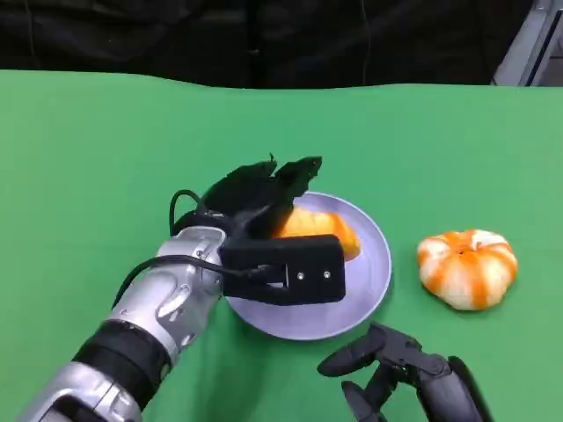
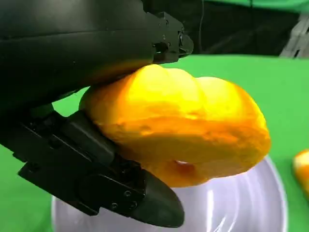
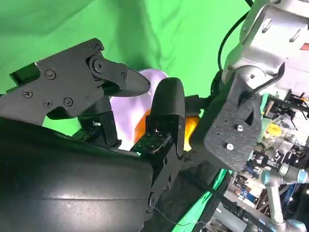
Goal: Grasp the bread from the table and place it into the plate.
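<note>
An orange-yellow bread (image 1: 324, 230) sits in the grip of my left hand (image 1: 255, 195), over the lavender plate (image 1: 371, 280) at the table's middle. In the left wrist view black fingers (image 2: 106, 43) clamp the bread (image 2: 193, 125) from above and below, just over the plate (image 2: 251, 205); I cannot tell whether the bread touches the plate. My right hand (image 1: 403, 367) rests low at the front right of the plate, fingers apart and holding nothing. In the right wrist view its fingers (image 3: 91, 79) point toward the plate (image 3: 150, 78).
A round orange-and-white bun (image 1: 466, 267) lies on the green cloth (image 1: 106, 158) to the right of the plate, and its edge shows in the left wrist view (image 2: 302, 169). A dark backdrop runs behind the table's far edge.
</note>
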You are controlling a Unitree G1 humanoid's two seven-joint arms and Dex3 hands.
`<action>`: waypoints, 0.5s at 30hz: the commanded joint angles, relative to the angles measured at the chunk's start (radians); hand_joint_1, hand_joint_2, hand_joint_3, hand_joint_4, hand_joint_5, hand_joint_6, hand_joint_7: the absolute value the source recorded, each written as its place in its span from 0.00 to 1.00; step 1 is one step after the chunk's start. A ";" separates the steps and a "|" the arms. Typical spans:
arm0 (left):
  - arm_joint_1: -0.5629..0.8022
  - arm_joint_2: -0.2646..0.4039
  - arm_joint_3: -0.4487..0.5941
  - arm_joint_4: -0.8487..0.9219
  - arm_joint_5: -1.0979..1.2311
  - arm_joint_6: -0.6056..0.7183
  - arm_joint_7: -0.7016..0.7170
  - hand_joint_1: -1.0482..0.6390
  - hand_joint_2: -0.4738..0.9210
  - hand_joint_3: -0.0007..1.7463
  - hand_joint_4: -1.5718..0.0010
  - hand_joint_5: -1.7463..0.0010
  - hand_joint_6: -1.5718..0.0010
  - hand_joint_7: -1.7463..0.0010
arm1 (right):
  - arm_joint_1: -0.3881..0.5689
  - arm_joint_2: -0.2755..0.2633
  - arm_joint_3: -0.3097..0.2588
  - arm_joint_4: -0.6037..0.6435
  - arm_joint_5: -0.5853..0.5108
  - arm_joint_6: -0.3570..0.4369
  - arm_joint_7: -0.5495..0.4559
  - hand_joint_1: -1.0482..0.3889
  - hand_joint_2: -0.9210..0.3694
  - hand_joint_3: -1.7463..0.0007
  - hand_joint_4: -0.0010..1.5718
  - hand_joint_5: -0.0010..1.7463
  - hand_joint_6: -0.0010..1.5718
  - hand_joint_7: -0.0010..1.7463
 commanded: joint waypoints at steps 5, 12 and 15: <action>0.013 0.028 0.009 0.047 -0.021 -0.137 0.125 0.67 0.95 0.03 0.84 0.90 0.73 0.96 | 0.006 -0.012 -0.001 -0.013 -0.002 0.003 -0.001 0.64 0.21 0.54 0.46 0.85 0.43 0.55; 0.000 0.031 0.020 0.089 -0.033 -0.195 0.148 0.65 0.90 0.26 0.52 0.93 0.42 0.99 | 0.006 -0.011 0.001 -0.011 -0.004 -0.002 -0.005 0.64 0.21 0.54 0.46 0.85 0.44 0.55; 0.001 0.030 0.020 0.082 -0.025 -0.180 0.146 0.51 0.94 0.12 0.50 0.97 0.45 1.00 | 0.007 -0.011 0.001 -0.010 0.000 -0.001 -0.003 0.63 0.21 0.54 0.46 0.85 0.44 0.55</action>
